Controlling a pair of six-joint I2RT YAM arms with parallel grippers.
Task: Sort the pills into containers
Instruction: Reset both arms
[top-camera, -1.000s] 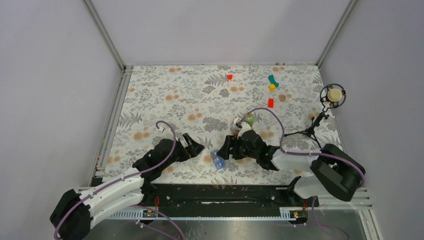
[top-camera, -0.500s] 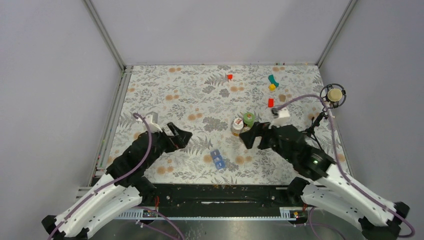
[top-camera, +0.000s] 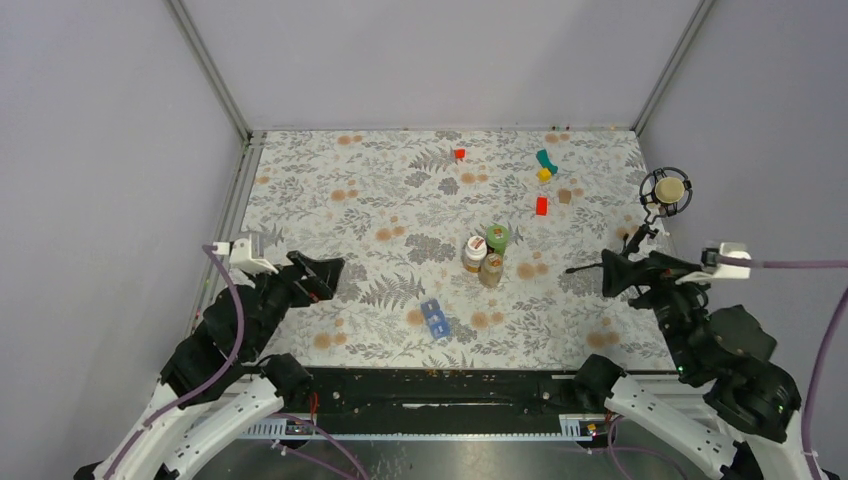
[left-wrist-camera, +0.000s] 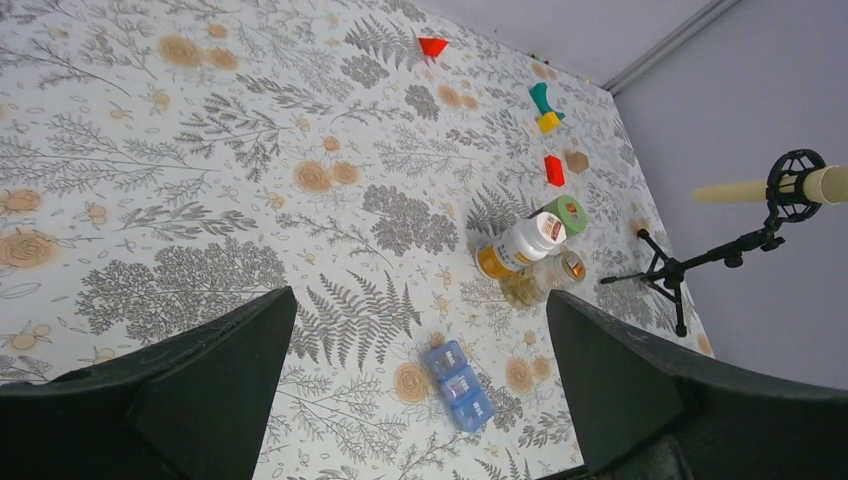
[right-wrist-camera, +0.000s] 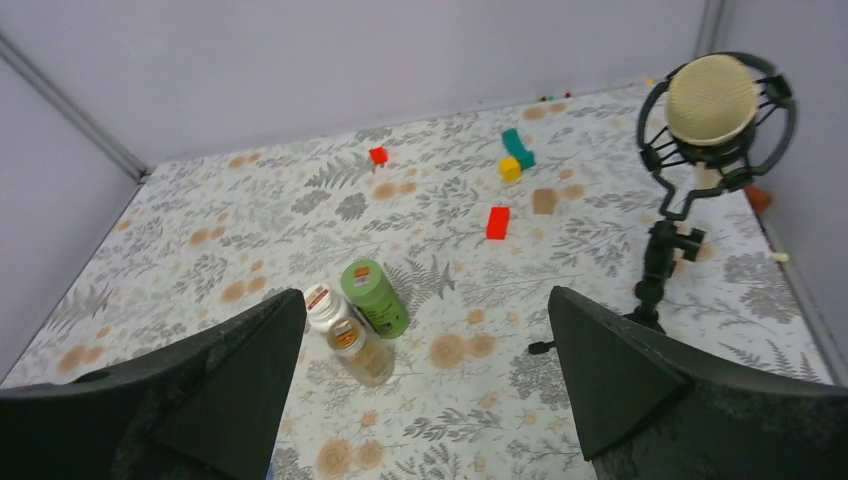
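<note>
The blue pill box (top-camera: 435, 320) of three square compartments lies lids shut near the table's front middle; it also shows in the left wrist view (left-wrist-camera: 460, 385). Three bottles stand together behind it: a green one (top-camera: 498, 237), a white-capped orange one (top-camera: 474, 252) and a clear one (top-camera: 491, 269) with yellowish contents. In the right wrist view they are the green (right-wrist-camera: 373, 297), white-capped (right-wrist-camera: 325, 305) and clear (right-wrist-camera: 358, 350) bottles. My left gripper (top-camera: 325, 275) hangs open and empty, left of the box. My right gripper (top-camera: 625, 272) hangs open and empty, right of the bottles. No loose pills show.
A microphone on a small tripod (top-camera: 665, 190) stands at the right edge, close to my right gripper. Two red blocks (top-camera: 459, 154) (top-camera: 541, 206), a teal piece (top-camera: 545, 158) and a yellow block (top-camera: 544, 175) lie at the back. Grey walls close three sides.
Both arms have pulled back and risen from the middle: the left gripper to the left, the right gripper to the right, away from the bottles. Bottles and pill box stay in place.
</note>
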